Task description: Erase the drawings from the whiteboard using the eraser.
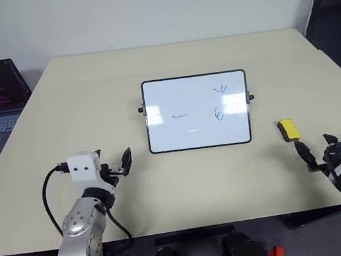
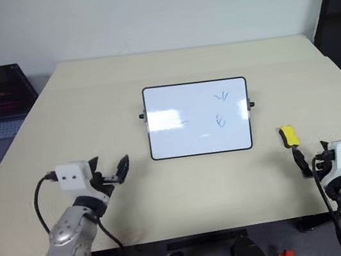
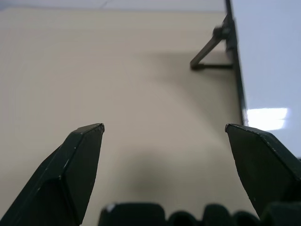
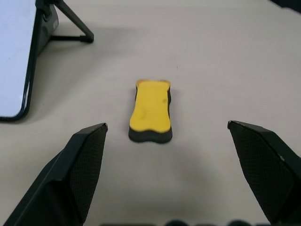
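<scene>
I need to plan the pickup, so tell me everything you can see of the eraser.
The eraser is a small oblong block with a yellow top, slightly waisted sides and a dark base. It lies flat, yellow side up, on the beige table, to the right of the whiteboard and apart from it. Nothing touches it but the table. The right gripper hangs open just short of it, the eraser in line between its fingers.

Left arm low at the near-left edge of the table (image 1: 53, 205), bent at the elbow, wrist level, left gripper (image 1: 116, 164) pointing forward over the tabletop, black fingers (image 3: 75, 169) spread wide with nothing between them. Right arm at the near-right corner, forearm angled up, right gripper (image 2: 305, 160) aimed forward and tipped slightly down, jaws splayed wide, empty.
</scene>
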